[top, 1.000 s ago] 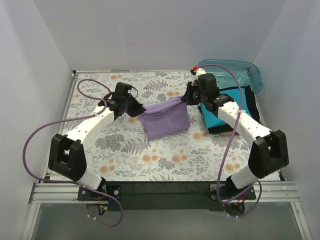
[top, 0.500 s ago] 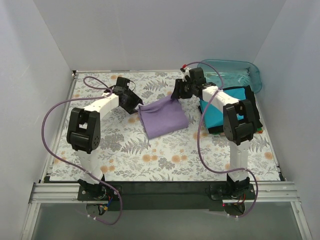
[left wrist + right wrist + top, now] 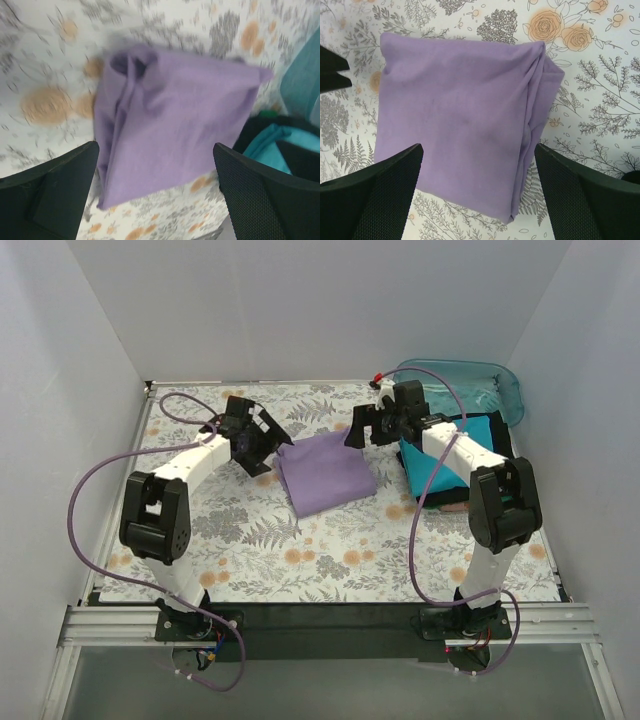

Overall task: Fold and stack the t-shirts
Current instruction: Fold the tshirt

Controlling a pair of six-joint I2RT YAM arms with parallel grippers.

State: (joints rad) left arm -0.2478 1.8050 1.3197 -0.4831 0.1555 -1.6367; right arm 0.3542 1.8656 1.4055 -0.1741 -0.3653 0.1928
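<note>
A lavender t-shirt [image 3: 325,472] lies folded into a rough square on the flowered table, free of both grippers. My left gripper [image 3: 272,447] hangs just off its left edge, jaws wide open, with nothing in them. My right gripper [image 3: 362,428] stands open at its far right corner. In the left wrist view the lavender t-shirt [image 3: 175,120] shows between the open fingers [image 3: 50,195]. In the right wrist view the t-shirt [image 3: 460,115] lies flat below the spread fingers [image 3: 590,195]. A folded teal t-shirt [image 3: 432,468] rests on a black one [image 3: 500,445] at the right.
A clear teal plastic tub [image 3: 470,380] stands at the back right corner, behind the stack. White walls close in the table on three sides. The right arm reaches over the stack of folded shirts. Purple cables loop beside both arms.
Both grippers have opened and let go of the lavender t-shirt, which dropped from a hanging fold to lie flat. Both grippers moved down a little, staying near the shirt.
</note>
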